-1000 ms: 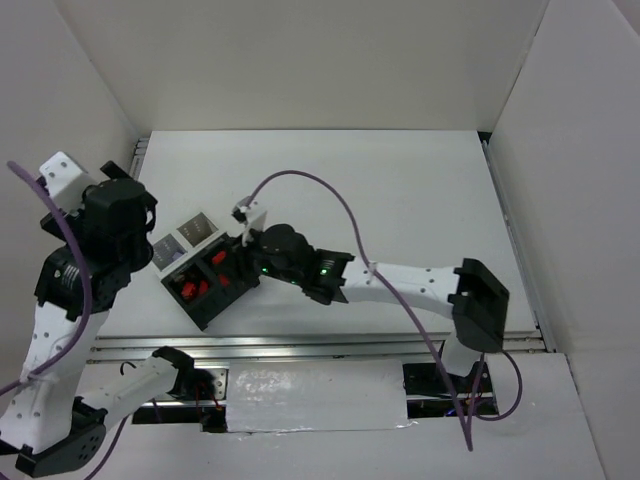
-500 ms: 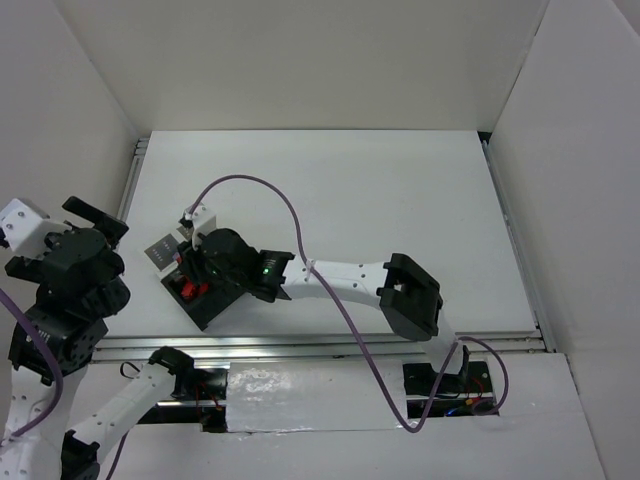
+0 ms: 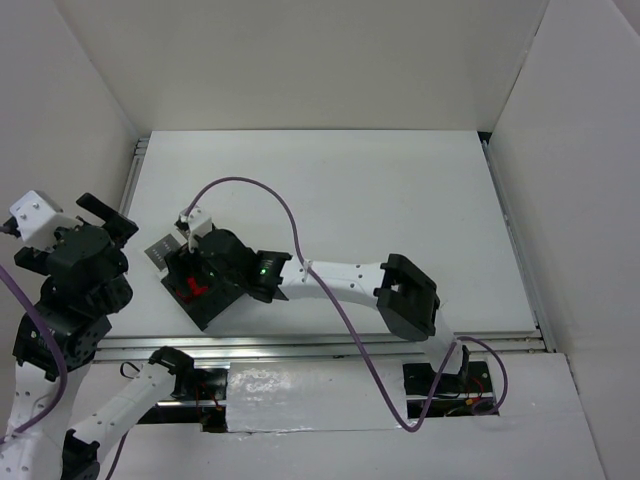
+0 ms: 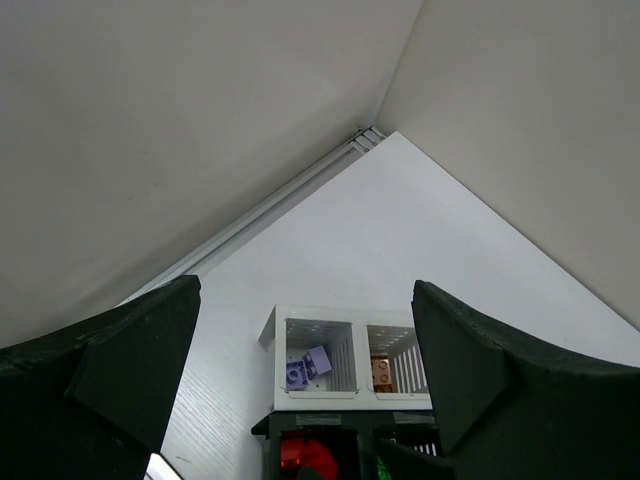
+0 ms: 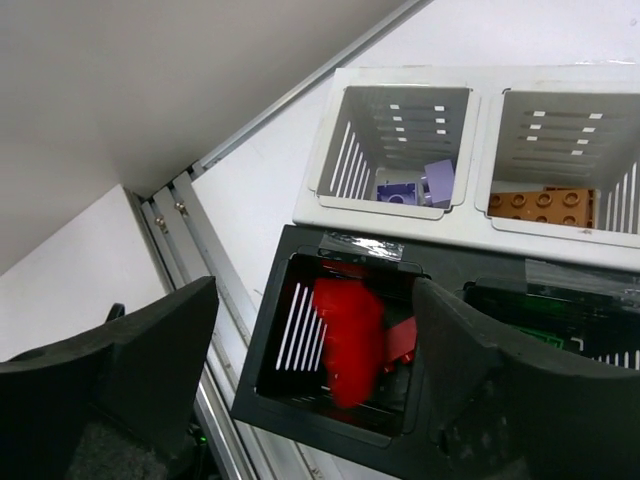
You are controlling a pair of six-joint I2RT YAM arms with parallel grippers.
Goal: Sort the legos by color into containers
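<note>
We see the right tool (image 5: 315,300) with its two dark fingers spread wide and gripping nothing. In the gap between them, the wrist view shows a red brick (image 5: 348,340), blurred, over the left compartment of the black box (image 5: 285,345). We cannot tell whether this brick touches the other red bricks (image 5: 400,345) lying in that compartment. The box's right compartment is mostly hidden by the right finger (image 5: 520,390). The left wrist view shows a bit of green (image 4: 384,466) there.

Touching the far side of the black box is a white box (image 5: 470,228) with slotted walls and two square compartments. Its left compartment holds lilac bricks (image 5: 418,184). Its right compartment holds a flat orange brick (image 5: 545,204).

From above, we see the right arm stretched across the white tabletop (image 3: 400,200) to the left side, its tool directly over the black box. A purple cable (image 3: 290,215) arcs above the arm. Both boxes sit angled near the tabletop's left near corner, just beyond the metal rails (image 3: 330,345) at the near edge.

The left tool (image 4: 305,290) is also spread wide and holds nothing. It is raised at the far left, well apart from the boxes, and its camera looks down on them from the near side.
</note>
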